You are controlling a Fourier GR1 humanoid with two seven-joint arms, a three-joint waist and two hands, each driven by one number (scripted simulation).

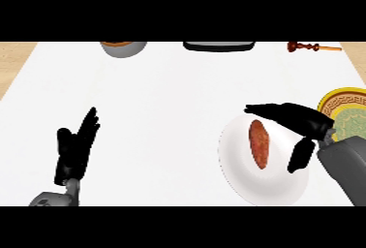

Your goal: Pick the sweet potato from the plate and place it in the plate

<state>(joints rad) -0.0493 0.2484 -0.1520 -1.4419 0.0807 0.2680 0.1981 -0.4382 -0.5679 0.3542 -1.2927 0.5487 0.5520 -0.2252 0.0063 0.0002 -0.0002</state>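
The right hand [309, 122] hangs over the right side of the white plate [243, 177], spread wide; its fingers [266, 109] stretch leftward past the far end of the sweet potato [259, 144], and its thumb [300, 155] points down toward the view's lower edge, just beside the potato's right flank; nothing is clasped in it, and whether any fingertip touches the potato cannot be told. The sweet potato lies flat on the white plate, a little beyond the plate's middle; its long axis runs almost straight from the far side to the near side of the counter, the far end leaning slightly left. The left hand [75, 145] rests open near the lower left, fingers straight and pointing away, holding nothing. By count: one sweet potato; two plates, the white one and a yellow patterned plate [342, 97] at the right edge, just beyond the right hand; along the far edge, one grey bowl [123, 48], one dark tray [218, 46] and one wooden utensil [312, 47].
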